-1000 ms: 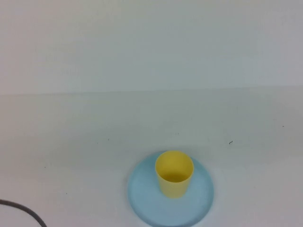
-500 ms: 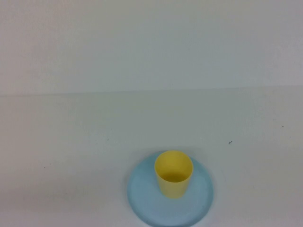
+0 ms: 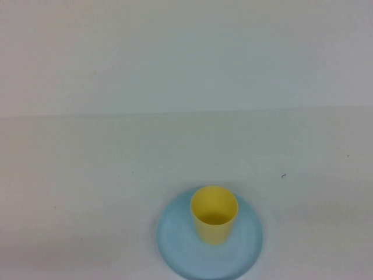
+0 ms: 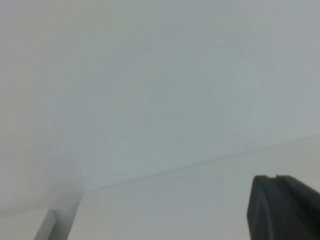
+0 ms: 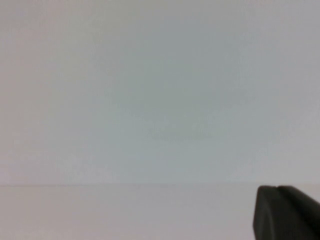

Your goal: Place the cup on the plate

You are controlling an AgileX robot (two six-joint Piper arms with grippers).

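Note:
The yellow cup (image 3: 214,217) stands upright on the light blue plate (image 3: 175,240), slightly behind the plate's middle, near the table's front edge in the high view. Neither arm shows in the high view. My left gripper (image 4: 276,177) shows only in the left wrist view as dark fingertips pressed together, empty, facing bare white table and wall. My right gripper (image 5: 278,187) shows only in the right wrist view, its dark fingertips also together and empty. The cup and plate show in neither wrist view.
The white table meets a white wall along a faint line (image 3: 186,112). A small dark speck (image 3: 283,175) lies right of the plate. A white edge (image 4: 47,224) shows in the corner of the left wrist view.
A dark cable at the lower left of the high view has left the picture. The cup and plate have not moved.

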